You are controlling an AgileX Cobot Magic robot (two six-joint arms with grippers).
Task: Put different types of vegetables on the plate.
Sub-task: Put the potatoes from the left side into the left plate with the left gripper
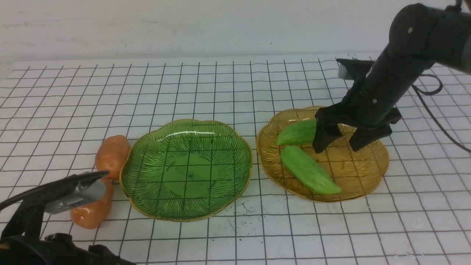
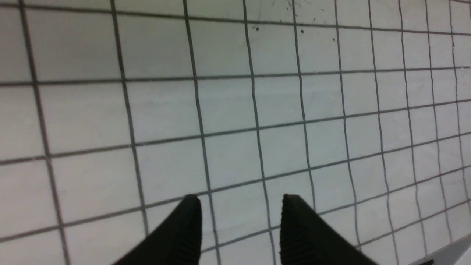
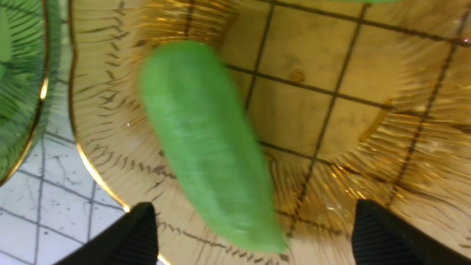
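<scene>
Your right fingers [image 1: 323,137] hang over the yellow plate [image 1: 371,167]. They are spread wide apart and hold nothing. Both green gourds lie in that plate. The far gourd [image 1: 296,133] has its right end hidden behind one of those fingers, so you cannot see all of it. The near gourd [image 1: 309,170] lies slanted and shows fully from the front. The two come very close at their left ends, and you cannot tell if they touch. In the right wrist view the near gourd is blurry and lies below the gap between the fingers. The far gourd is only a thin green strip cut off at that picture's edge.

Your left fingers [image 2: 184,228] hang well above the table at the near left. They stand apart and grip nothing, and the left wrist view shows the table [image 2: 235,110] with its grid lines beyond them.

The two potatoes lie on the table just left of the green plate [image 1: 186,169]. The far potato [image 1: 112,154] sits right by the rim. The near potato [image 1: 92,213] is partly hidden, because the camera mount on your left gripper covers its top from the front.
</scene>
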